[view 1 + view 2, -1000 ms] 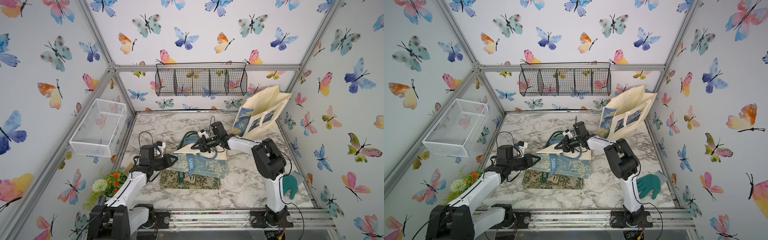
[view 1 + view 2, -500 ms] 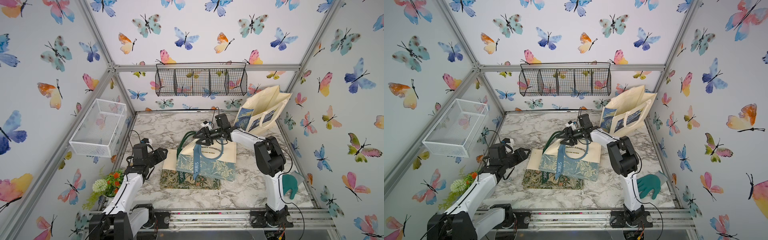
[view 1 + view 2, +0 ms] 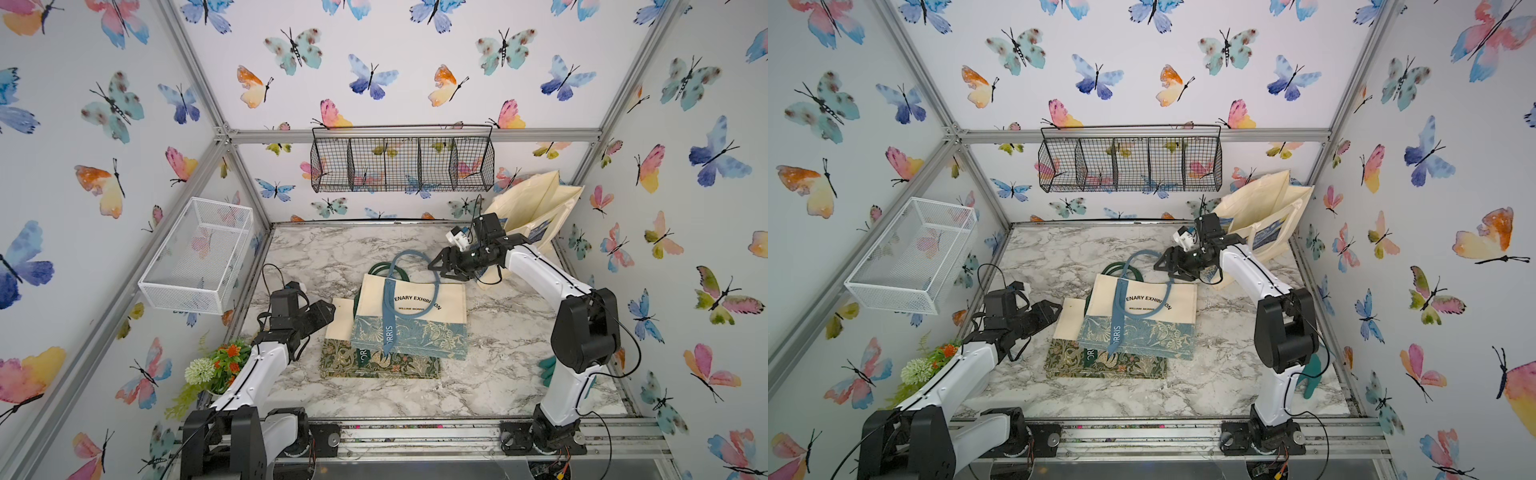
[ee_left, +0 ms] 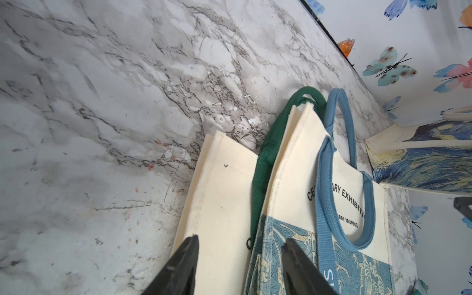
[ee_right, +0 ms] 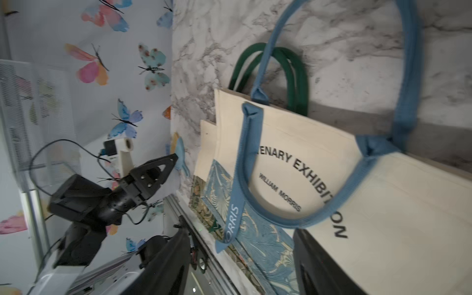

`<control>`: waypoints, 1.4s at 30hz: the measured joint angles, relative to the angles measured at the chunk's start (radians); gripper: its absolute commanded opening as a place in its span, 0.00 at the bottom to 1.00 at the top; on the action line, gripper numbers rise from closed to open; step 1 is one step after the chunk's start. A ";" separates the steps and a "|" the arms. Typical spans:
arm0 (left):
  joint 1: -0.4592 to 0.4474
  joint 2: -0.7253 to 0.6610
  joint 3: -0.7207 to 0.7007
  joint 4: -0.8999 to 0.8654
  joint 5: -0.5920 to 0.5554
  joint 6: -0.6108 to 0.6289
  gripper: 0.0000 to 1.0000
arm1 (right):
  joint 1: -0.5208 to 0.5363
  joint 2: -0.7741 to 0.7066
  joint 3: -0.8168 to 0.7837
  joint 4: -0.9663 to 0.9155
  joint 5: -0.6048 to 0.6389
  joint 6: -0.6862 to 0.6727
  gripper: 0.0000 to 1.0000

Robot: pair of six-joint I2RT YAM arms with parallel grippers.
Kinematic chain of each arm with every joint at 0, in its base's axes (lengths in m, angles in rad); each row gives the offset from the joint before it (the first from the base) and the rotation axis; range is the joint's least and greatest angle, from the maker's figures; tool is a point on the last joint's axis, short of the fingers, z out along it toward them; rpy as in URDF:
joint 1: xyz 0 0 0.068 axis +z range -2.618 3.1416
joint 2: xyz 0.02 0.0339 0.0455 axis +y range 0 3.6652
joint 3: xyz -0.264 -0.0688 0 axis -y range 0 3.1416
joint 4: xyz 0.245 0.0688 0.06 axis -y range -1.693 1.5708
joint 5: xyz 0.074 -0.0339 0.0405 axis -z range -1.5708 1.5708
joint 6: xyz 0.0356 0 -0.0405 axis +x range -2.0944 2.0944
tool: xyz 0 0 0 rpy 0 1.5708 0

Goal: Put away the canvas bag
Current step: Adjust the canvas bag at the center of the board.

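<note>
Noting left gripper [image 3: 322, 316] and right gripper [image 3: 436, 269] jaws spread, empty, we advise retreating clear of the blue handle [image 3: 405, 255]. Snagging would drag the William Morris tote [image 3: 415, 320].

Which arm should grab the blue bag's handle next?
Probably the right. The right gripper, open, sits just beside the blue handle that loops off the blue bag's far end. The left gripper, also open, is off the bag's left side, farther from that handle.
</note>
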 measured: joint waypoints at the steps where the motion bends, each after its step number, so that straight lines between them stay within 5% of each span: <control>1: 0.000 0.006 0.000 0.000 -0.011 -0.002 0.57 | 0.000 -0.008 -0.029 -0.017 0.039 -0.015 0.69; 11: 0.000 0.109 -0.001 -0.006 -0.125 -0.034 0.57 | -0.060 -0.022 -0.217 -0.069 0.309 -0.051 0.59; 22: -0.002 0.189 -0.048 0.060 -0.079 -0.089 0.57 | -0.063 0.019 -0.278 -0.013 0.283 -0.059 0.57; 31: -0.009 0.196 -0.049 0.104 -0.050 -0.102 0.57 | -0.062 0.032 -0.342 0.041 0.181 -0.067 0.30; 37: -0.009 0.200 -0.056 0.117 -0.041 -0.106 0.57 | -0.063 0.025 -0.357 0.052 0.145 -0.068 0.02; 42: -0.009 0.203 -0.063 0.128 -0.031 -0.112 0.57 | -0.063 0.016 -0.358 0.055 0.122 -0.083 0.02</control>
